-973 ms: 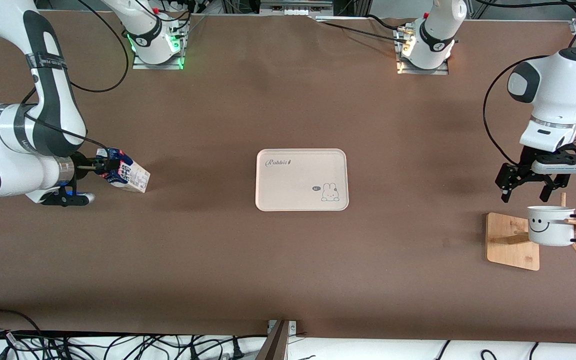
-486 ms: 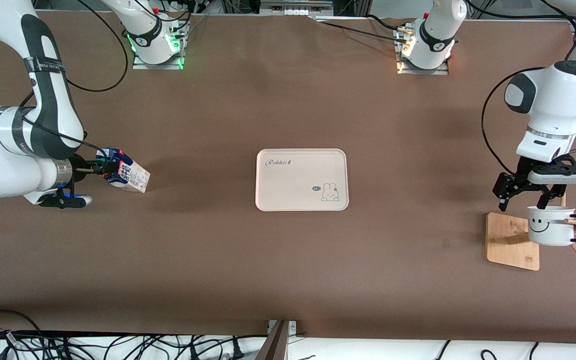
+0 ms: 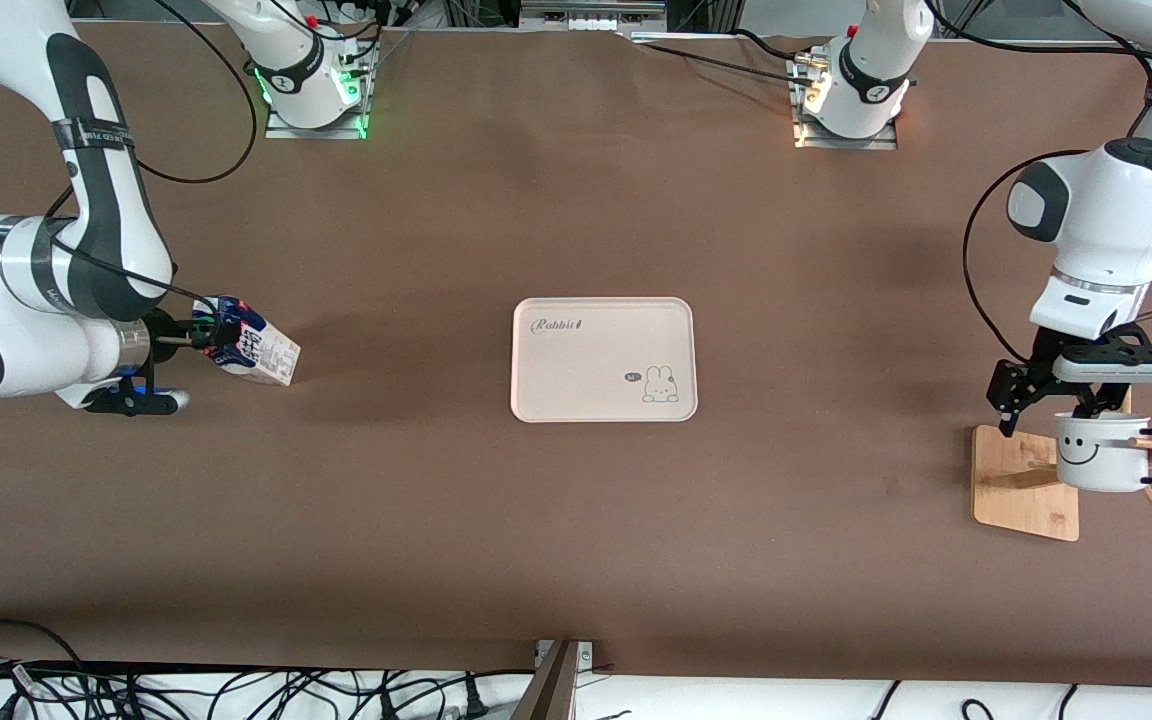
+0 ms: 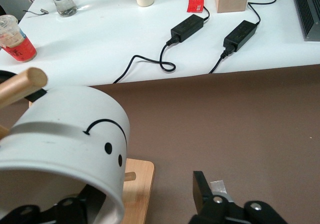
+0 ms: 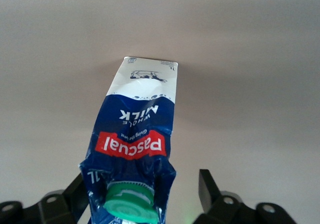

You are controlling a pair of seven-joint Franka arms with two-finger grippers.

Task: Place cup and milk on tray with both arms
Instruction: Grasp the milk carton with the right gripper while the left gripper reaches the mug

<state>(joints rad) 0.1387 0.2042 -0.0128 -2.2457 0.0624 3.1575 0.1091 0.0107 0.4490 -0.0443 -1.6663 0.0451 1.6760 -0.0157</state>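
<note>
Item 1, left gripper (image 3: 1048, 405): you had its black fingers spread wide astride the rim of the white mug with a black smiley face and black handle (image 3: 1101, 452). In the left wrist view one finger (image 4: 65, 210) sat inside the mug's mouth and the other (image 4: 206, 191) outside its wall, with a clear gap to the wall, so nothing was clamped. The mug hung on a peg of the wooden rack (image 3: 1026, 482) at the left arm's end of the table.

Item 2, right gripper (image 3: 198, 335): you had its fingers either side of the top of the small gable-top milk carton, dark blue and white with a round green cap (image 3: 246, 345). The right wrist view showed one finger (image 5: 206, 186) standing off the carton's side; the jaws looked unclosed. The carton stood upright on the brown table (image 3: 576, 520) at the right arm's end.

Item 3, cream rectangular tray with rounded corners, "Rabbit" lettering and bunny drawing (image 3: 586, 360): mid-table, well apart from both items, carrying nothing.

Progress, as a judgement: you were at the grasping stage on both sides. Closing, lifting, carrying and setting down were all outstanding for mug and carton alike.
</note>
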